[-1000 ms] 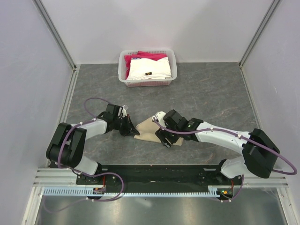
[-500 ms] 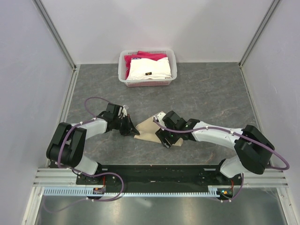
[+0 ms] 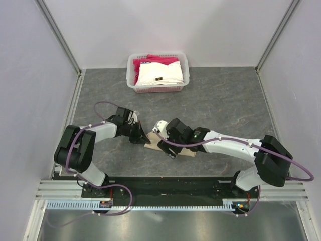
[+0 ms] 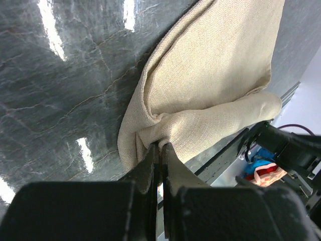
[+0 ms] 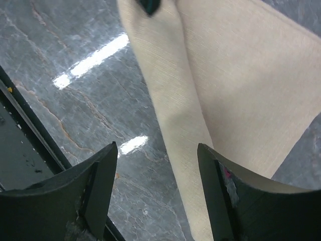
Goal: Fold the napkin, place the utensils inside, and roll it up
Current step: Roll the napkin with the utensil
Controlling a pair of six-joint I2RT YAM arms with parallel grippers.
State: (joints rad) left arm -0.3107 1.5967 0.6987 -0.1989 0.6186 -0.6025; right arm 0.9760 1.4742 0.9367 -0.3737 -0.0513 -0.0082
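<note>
Partly folded, the napkin (image 3: 152, 145) lies on the table (image 3: 225, 100) between the arms, the left claw (image 4: 159, 150) clamped on a fold, the right claw (image 5: 156, 149) spread wide over it holding nothing, so the folding looks unfinished.

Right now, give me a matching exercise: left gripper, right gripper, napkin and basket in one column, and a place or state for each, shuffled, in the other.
1. left gripper
2. right gripper
3. napkin
4. basket

A. at the far edge of the table, holding folded cloths
B. open, above the napkin
C. tan, partly folded, lying on the table
D. pinched shut on a napkin fold

Pairs: 1-D, 2-B, 3-C, 4-A
</note>
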